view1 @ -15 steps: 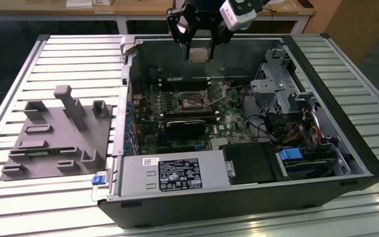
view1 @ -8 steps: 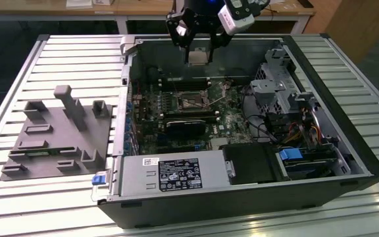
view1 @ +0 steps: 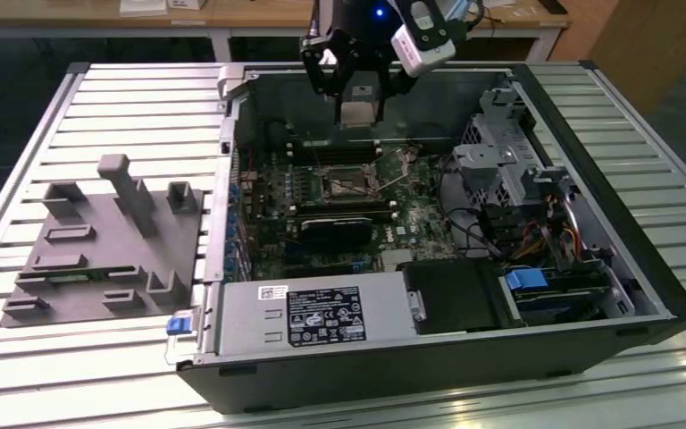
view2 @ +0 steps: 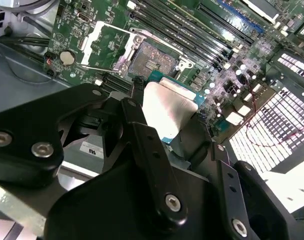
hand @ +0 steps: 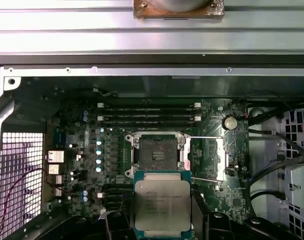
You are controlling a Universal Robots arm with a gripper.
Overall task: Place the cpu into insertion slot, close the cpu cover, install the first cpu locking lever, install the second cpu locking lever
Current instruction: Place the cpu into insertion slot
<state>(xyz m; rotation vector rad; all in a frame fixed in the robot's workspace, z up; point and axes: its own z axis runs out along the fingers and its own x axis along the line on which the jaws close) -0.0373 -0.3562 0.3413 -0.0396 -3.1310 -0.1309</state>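
Print on the cpu [hand: 162, 202] and the power supply label [view1: 325, 315] is illegible.

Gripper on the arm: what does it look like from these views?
The gripper is matt black, built of jointed link bars fastened with silver screws. A pale grey box is mounted beside it, and a blue light glows on the wrist.

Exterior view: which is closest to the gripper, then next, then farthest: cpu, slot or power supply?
1. cpu, held in the gripper.
2. slot, below it, in the middle of the case.
3. power supply, at the case's near edge.
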